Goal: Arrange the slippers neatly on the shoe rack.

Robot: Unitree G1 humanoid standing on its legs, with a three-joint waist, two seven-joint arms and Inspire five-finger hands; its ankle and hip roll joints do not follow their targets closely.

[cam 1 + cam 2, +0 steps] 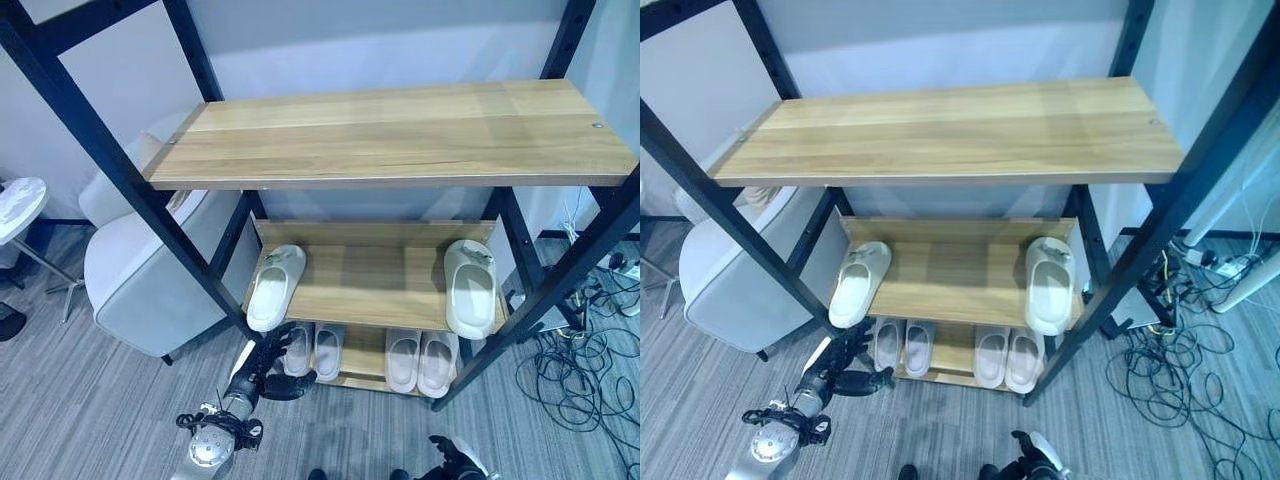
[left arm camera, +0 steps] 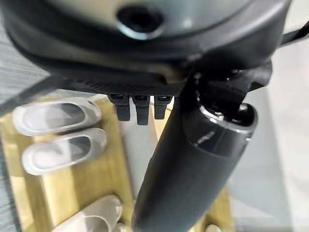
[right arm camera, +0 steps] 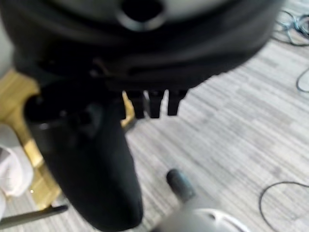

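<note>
The shoe rack (image 1: 350,230) has three wooden shelves in a black frame. On the middle shelf one pale slipper (image 1: 275,285) lies at the left end and another (image 1: 470,288) at the right end, toes pointing back. The bottom shelf holds a pair on the left (image 1: 327,350) and a pair on the right (image 1: 420,362). My left hand (image 1: 272,368) is low at the rack's front left corner, open, its fingers by the left pair's outer slipper (image 2: 63,150). Down by the floor in front of the rack, my right hand (image 1: 455,460) hangs open and holds nothing.
The top shelf (image 1: 400,130) is bare. A grey armchair (image 1: 140,270) stands against the rack's left side, with a small white round table (image 1: 18,205) farther left. Loose cables (image 1: 580,370) lie on the carpet at the right. Slanting black frame bars (image 1: 130,180) cross in front.
</note>
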